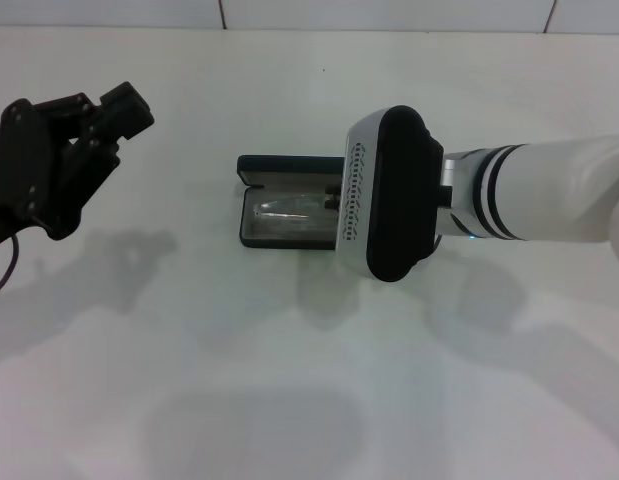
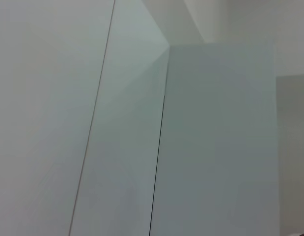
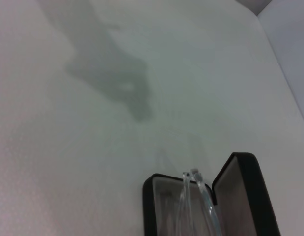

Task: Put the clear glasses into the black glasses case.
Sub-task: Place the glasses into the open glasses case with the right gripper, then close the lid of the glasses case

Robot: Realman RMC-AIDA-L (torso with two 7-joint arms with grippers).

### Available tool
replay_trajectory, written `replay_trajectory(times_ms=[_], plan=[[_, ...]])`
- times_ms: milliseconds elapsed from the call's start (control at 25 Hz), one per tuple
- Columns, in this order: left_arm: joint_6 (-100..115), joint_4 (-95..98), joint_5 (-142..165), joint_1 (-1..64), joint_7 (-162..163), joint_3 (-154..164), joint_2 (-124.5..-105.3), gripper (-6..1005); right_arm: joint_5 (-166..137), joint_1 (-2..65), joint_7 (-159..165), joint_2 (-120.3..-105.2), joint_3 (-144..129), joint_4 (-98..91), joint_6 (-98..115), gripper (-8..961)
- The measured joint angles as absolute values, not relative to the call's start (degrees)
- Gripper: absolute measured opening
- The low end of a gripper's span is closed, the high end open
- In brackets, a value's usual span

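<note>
Clear glasses lay in open black glasses case, mid-tabletop. Right claw over case, nearly closed; left claw nearly closed, idle. Risk: temple tips protruding, jamming lid.

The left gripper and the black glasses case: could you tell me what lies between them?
Nothing: in the head view, only bare white table separates the raised left gripper from the open black glasses case, which holds the clear glasses.

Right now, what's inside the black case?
The clear glasses lie in the open black glasses case, temple tips showing in the right wrist view. The right gripper hangs over its right end, hiding that part and most of its own fingers.
</note>
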State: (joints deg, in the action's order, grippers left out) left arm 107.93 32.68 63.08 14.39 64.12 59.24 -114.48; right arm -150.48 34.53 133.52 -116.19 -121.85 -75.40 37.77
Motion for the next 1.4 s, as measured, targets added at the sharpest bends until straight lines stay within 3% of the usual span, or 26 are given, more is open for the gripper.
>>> replay_trajectory(times_ms=[880, 1400], plan=[[108.01, 32.52, 62.89, 13.53, 64.07, 57.83, -114.87, 65, -150.81, 33.16, 133.33, -116.19, -122.78, -76.36, 35.74, 94], [107.99, 32.93, 62.79, 14.15, 65.78, 55.59, -114.57, 65, -146.54, 23.19, 133.06, -115.76, -119.89, -87.35, 33.1, 95]])
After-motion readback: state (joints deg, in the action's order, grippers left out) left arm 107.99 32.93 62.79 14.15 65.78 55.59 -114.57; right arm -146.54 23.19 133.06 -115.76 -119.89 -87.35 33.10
